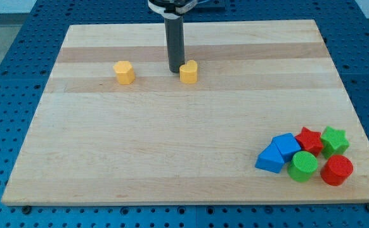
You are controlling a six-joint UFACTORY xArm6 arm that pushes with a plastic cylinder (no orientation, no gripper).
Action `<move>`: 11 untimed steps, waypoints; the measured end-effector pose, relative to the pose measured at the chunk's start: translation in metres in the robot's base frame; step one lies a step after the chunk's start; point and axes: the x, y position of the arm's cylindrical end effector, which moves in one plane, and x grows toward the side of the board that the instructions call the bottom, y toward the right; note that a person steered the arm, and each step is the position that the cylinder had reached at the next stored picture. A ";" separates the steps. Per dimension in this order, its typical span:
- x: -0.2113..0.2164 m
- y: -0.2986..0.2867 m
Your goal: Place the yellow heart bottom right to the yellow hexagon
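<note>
The yellow heart (188,71) lies on the wooden board near the view's top centre. The yellow hexagon (124,72) lies to its left at about the same height, well apart from it. My dark rod comes down from the view's top, and my tip (174,69) rests on the board just left of the yellow heart, touching or almost touching its left side. The tip lies between the two yellow blocks, much nearer the heart.
A cluster of blocks sits at the view's bottom right: two blue blocks (278,152), a red star (309,139), a green star (334,139), a green cylinder (303,166) and a red cylinder (336,170). The board's edge (191,202) borders a blue perforated table.
</note>
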 end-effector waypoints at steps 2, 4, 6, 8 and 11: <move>0.004 0.003; 0.004 0.003; 0.011 0.021; 0.009 0.084; -0.001 0.022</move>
